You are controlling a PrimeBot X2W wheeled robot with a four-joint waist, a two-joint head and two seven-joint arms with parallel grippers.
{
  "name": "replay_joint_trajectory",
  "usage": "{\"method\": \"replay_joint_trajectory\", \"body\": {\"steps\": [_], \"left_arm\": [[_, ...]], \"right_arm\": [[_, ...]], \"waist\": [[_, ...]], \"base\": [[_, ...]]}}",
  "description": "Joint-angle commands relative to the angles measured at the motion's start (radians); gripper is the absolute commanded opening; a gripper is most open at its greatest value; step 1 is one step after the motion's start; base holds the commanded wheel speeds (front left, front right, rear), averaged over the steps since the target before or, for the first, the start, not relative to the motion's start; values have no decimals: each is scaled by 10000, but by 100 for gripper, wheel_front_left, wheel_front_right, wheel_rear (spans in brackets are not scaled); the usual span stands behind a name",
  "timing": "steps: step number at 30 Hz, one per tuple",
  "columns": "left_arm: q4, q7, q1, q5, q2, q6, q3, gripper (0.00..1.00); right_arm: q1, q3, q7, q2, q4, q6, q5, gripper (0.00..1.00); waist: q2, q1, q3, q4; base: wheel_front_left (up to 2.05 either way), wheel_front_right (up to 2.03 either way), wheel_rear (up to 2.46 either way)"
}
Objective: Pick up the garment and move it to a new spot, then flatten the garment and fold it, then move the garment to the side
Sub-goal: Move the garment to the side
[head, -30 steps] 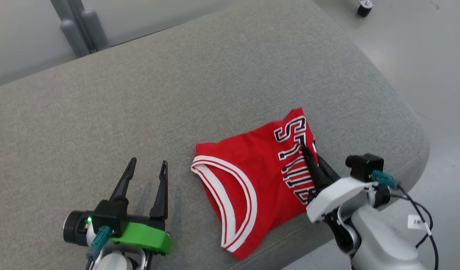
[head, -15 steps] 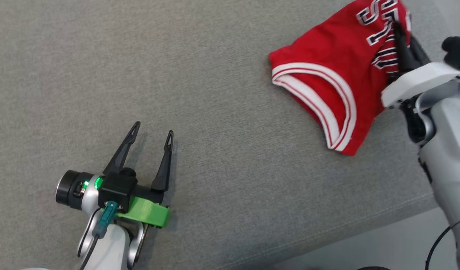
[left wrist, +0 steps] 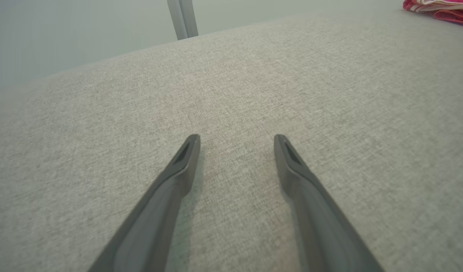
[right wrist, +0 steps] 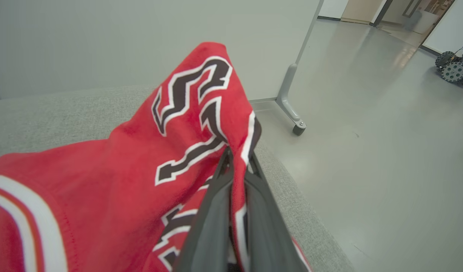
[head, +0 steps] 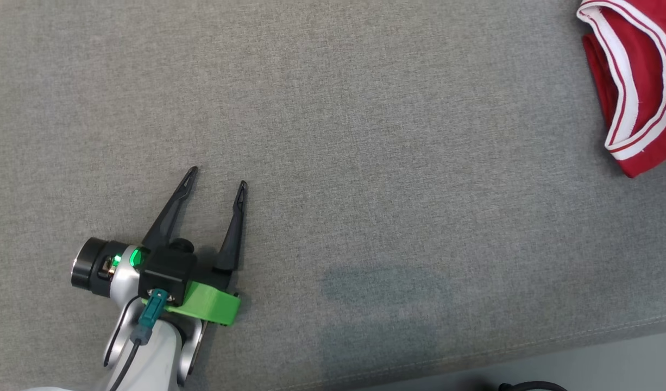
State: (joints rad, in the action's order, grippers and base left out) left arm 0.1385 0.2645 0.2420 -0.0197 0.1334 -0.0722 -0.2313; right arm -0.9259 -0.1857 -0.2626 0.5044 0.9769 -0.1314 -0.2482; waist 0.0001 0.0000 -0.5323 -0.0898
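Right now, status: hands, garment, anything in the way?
Left hand open, empty, over the grey cushion. Right hand shut on the red jersey, near the cushion's edge. No obstacle seen.

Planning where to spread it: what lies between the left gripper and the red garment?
Only bare grey cushion: in the head view, the stretch from the open left gripper to the garment at the upper right holds nothing else.

You've got one red garment [right wrist: 103, 177], one grey tabletop [head: 365, 136], and two of the robot's tools: the left end effector [head: 217, 177] and the right end effector [right wrist: 239, 153].
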Motion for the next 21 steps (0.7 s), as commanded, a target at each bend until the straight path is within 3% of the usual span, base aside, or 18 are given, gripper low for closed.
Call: {"method": "replay_joint_trajectory", "body": {"steps": [1,2,3,11,21], "left_arm": [[19,-12,111,14,170,121,35,100],[30,-12,106,6,202,155,33,100],[37,-12,104,2,234,208,46,100],[149,-11,159,151,137,365,-52,100],[607,-11,-445,596,-161,482,209,100]], "right_arm": [[205,-558,-21,55,116,20,381,3],[219,-726,-21,-16,36,18,546,81],[240,-892,-21,-77,-58,18,706,100],[924,-1853,-21,-1032,-1785,18,1699,100],[2700,75,-21,-2196,-3478,18,1056,100]], "waist": [[-1,0,-122,104],[-1,0,-119,91],[-1,0,-112,70],[-1,0,305,-23],[-1,0,1783,-10]], "base": [[0,0,0],[0,0,0],[0,0,0],[0,0,0],[0,0,0]]}}
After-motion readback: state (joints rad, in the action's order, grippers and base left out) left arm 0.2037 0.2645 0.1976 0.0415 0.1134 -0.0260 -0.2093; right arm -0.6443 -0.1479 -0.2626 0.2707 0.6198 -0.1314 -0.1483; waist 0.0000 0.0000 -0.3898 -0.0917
